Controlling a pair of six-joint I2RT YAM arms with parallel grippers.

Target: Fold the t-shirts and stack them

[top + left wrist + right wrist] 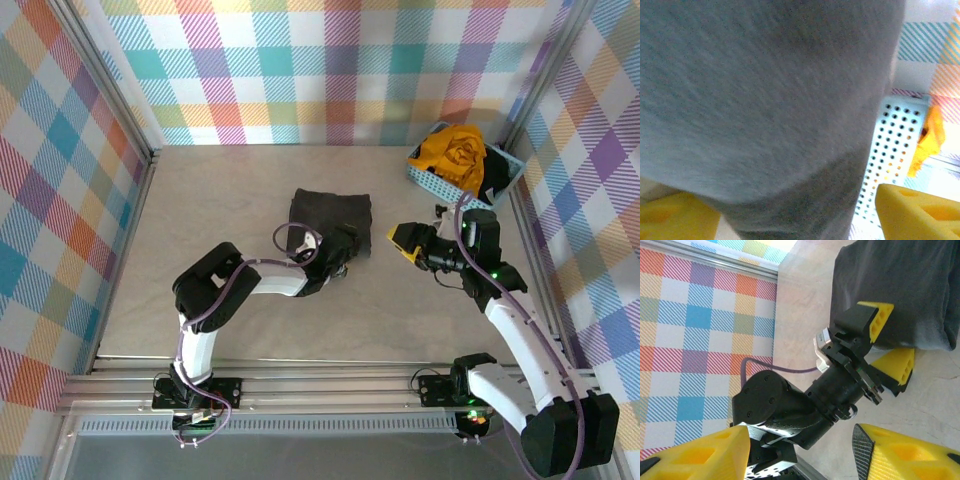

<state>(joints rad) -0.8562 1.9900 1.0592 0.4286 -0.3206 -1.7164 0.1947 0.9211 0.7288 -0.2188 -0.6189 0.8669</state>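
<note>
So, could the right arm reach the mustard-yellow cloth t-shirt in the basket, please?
Probably yes: the mustard-yellow cloth t-shirt lies uncovered atop the light blue plastic basket, nothing between it and the right gripper, jaws open.

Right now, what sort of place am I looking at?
Probably a robot test cell rather than a home: a left arm and right arm mounted on a table, plaid screen walls boxing it in, and a folded dark t-shirt.
</note>
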